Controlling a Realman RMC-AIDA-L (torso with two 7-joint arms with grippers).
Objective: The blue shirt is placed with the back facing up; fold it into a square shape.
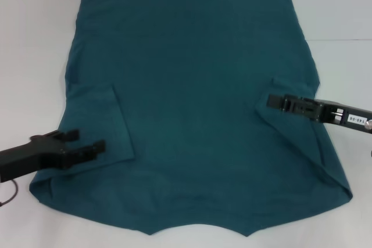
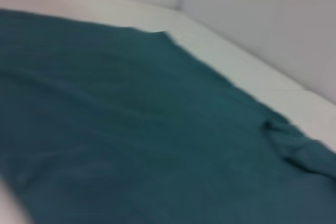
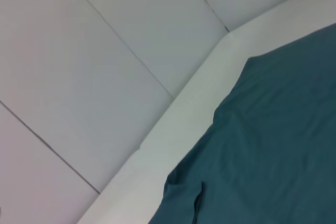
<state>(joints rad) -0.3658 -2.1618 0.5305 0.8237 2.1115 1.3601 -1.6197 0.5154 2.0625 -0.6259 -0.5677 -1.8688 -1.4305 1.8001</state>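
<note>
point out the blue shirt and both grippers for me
blue shirt (image 1: 197, 85): head view, middle of the back panel.
left gripper (image 1: 87, 143): head view, between its fingertips.
right gripper (image 1: 272, 101): head view, at its fingertips.

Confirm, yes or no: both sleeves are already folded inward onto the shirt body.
Yes; in the head view both sleeves lie folded over the blue shirt.

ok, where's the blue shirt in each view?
Head: blue shirt fills the centre of the white table, both sleeves folded inward.
Left wrist: covers most of the picture.
Right wrist: one corner of the picture.
Shared landmark: shirt edge against the table.
</note>
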